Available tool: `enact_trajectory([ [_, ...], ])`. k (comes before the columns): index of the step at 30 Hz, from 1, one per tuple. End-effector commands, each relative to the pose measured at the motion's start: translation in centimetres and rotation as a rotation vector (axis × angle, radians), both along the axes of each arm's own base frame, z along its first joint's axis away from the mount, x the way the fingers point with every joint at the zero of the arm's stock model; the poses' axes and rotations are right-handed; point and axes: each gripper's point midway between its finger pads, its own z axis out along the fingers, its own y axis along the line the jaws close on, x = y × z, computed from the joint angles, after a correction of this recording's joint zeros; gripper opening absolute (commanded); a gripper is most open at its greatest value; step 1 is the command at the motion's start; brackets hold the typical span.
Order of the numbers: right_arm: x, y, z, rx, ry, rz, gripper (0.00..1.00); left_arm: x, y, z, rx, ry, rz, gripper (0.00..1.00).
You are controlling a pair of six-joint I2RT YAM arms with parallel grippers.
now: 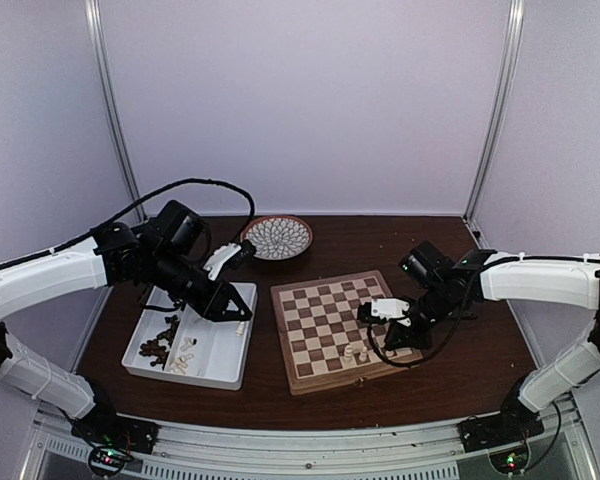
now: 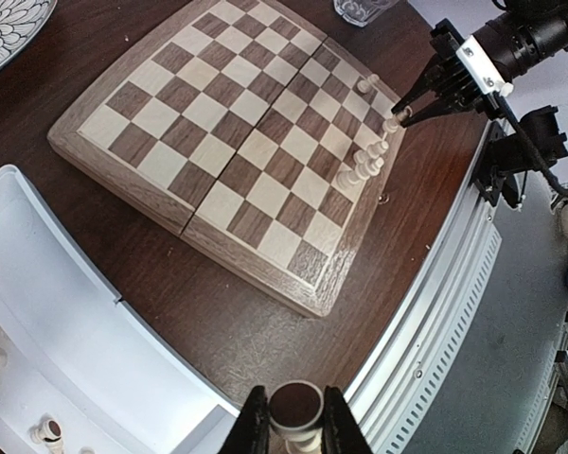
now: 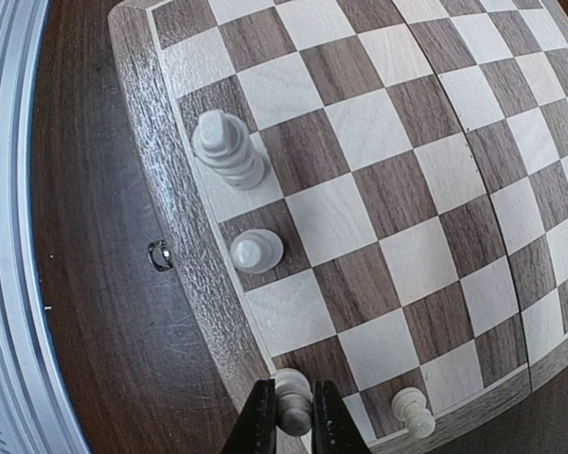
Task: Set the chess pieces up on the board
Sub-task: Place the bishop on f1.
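The cream piece [image 3: 290, 409] I am placing is pinched in the right end effector [image 3: 292, 395], whose jaws are closed narrow on it. It hangs over a dark square in the edge row of the board [image 3: 398, 189], on the side nearest the arm bases. I cannot tell whether its base touches the wood yet. Along that row stand a tall ringed piece [image 3: 229, 149] and a round-headed pawn [image 3: 256, 251], and a small cream figure [image 3: 412, 411] stands close by near the corner. To do this well, I want to come straight down with the piece upright and centred on its square. Then I part the jaws only slightly and lift vertically, so neither finger clips the small figure. The left end effector [image 2: 295, 421] is likewise clamped on a second cream piece [image 2: 295, 405], above the right side of the white tray [image 2: 66, 312] on the dark tabletop [image 3: 104, 312]. Its dark round base faces the wrist camera, so I judge it is tipped over and will need righting before it goes onto the board. I would hold that arm back until the right one is clear.
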Motion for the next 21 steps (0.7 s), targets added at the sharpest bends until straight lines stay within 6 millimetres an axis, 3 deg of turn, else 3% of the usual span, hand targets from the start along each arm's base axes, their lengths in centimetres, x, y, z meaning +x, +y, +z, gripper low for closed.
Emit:
enact_trajectory([
  [1, 0.2, -0.2, -0.6, -0.006, -0.008, 0.005, 0.05, 0.4, -0.2, 0.5, -0.030, -0.013, 0.008, 0.00],
  [21, 1.2, 0.0, -1.0, -0.011, -0.042, -0.018, 0.08, 0.3, -0.5, 0.0, -0.038, 0.006, 0.004, 0.00],
])
